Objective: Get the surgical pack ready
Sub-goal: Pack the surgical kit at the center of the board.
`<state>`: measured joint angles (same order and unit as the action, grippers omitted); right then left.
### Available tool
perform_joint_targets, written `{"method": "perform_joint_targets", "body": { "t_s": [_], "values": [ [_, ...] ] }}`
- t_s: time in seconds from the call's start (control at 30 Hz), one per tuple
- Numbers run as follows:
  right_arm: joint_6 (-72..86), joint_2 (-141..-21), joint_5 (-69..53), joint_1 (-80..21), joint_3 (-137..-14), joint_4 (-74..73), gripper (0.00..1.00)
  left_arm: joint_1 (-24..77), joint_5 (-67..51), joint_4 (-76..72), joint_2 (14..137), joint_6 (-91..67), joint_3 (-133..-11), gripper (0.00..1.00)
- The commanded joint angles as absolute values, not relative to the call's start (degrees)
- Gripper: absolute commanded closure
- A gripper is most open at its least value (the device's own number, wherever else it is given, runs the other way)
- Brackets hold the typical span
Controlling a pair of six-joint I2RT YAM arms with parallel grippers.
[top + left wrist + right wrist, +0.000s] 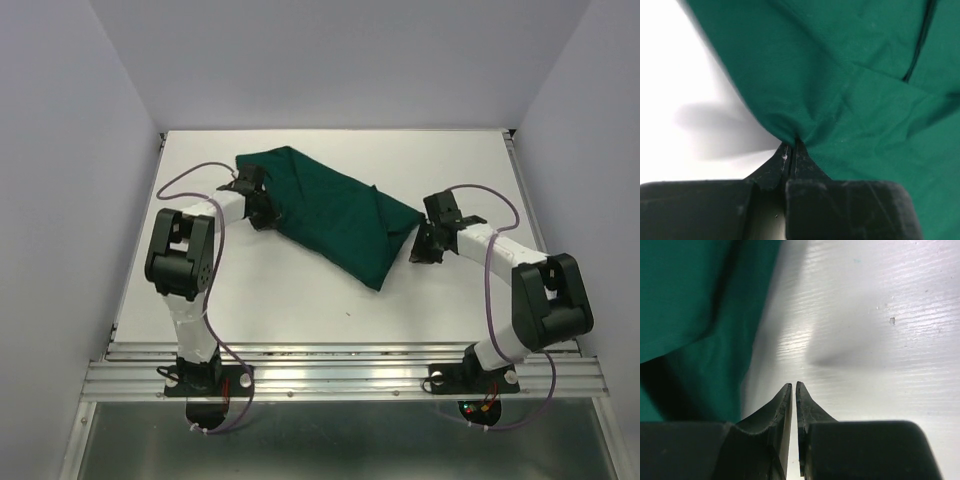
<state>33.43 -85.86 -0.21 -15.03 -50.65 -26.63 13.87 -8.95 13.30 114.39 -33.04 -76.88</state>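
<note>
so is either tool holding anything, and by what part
The left tool pinches the green drape by a bunched fold at its edge; the right tool holds nothing.

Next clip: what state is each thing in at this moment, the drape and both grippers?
Green drape, folded into a bundle, lying on the table, one edge pinched.
Left gripper, shut on the drape's edge.
Right gripper, nearly shut, nothing between its fingers, beside the drape.
</note>
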Motion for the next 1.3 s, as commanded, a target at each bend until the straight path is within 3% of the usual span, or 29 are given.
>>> {"method": "perform_joint_targets", "body": {
  "t_s": [0.0,0.1,0.17,0.27,0.3,0.47,0.6,0.97,1.27],
  "values": [
    [31.5,-88.8,0.7,-15.2,-51.1,-25.2,0.87,15.9,-6.2,15.2,101.6,-34.0,-62.8,1.00],
    [30.4,-91.3,0.5,-15.2,-52.6,-23.7,0.87,17.7,-7.7,14.8,94.1,-34.9,-55.6,0.96],
    [29.6,-92.6,-1.9,-15.2,-54.2,-22.7,0.87,18.3,-8.3,15.6,90.8,-34.6,-53.7,0.86],
    [27.4,-94.6,-6.0,-15.2,-55.8,-16.8,0.87,18.3,-5.1,21.3,85.4,-32.6,-54.5,0.34],
    [27.4,-95.5,-6.6,-15.2,-56.4,-15.8,0.87,18.1,-4.3,22.4,84.6,-32.2,-55.2,0.30],
    [28.5,-102.0,-13.2,-15.2,-60.9,-11.2,0.88,13.2,-2.4,24.3,80.6,-30.2,-58.8,0.29],
    [26.9,-104.3,-16.3,-16.6,-63.5,-10.5,0.87,6.3,-1.8,24.0,84.3,-28.6,-62.3,0.32],
    [25.0,-97.8,-5.6,-16.6,-63.0,-17.5,0.86,-6.6,5.2,23.3,97.4,-30.3,-67.2,0.35],
    [25.7,-96.3,-6.4,-16.6,-63.5,-18.5,0.86,-7.6,1.4,21.4,106.2,-30.8,-70.6,0.35]
  ]
}}
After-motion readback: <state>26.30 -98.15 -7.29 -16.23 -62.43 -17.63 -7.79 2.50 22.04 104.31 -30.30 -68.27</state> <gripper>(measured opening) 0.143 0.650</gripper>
